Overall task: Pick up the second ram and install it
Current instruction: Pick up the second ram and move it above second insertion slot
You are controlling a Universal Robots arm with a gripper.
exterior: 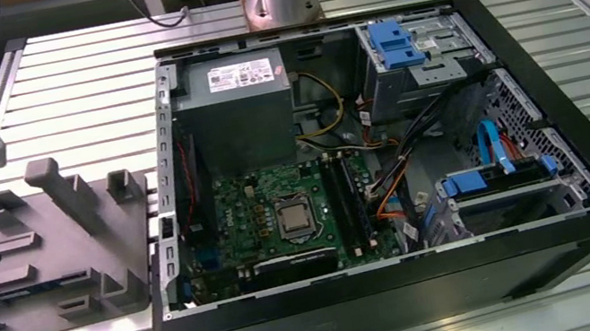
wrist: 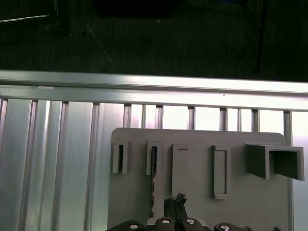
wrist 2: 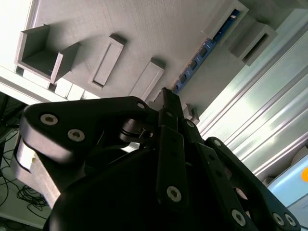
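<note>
- The ribbed aluminium desk [exterior: 71, 68] carries everything in the exterior view.
- The open black computer case [exterior: 414, 290] lies on its side on the desk, its green motherboard [exterior: 267, 216] facing up.
- The grey moulded holding tray [exterior: 46, 264] sits on the desk at the exterior view's left, just beside the case.
- My black pincer [wrist: 176, 204] hangs over that tray. It looks clenched, tips together, with nothing between them.
- The second ram [wrist 2: 201, 57], a thin dark memory stick, stands on its long edge in a narrow slot of the tray. It is near my tips but off to one side, not touched, and well apart from the motherboard.
- How it will handle, as I judge it:
  - The second ram should be very light and stiff.
  - It is easily hurt, being a bare board with small chips and a contact edge.
  - Its flat faces are probably smooth and slippery.
  - I would grip across the two flat faces near the middle of the exposed top edge, keeping off the contacts down in the slot.
  - A squeeze just firm enough to stop it tilting should do.
</note>
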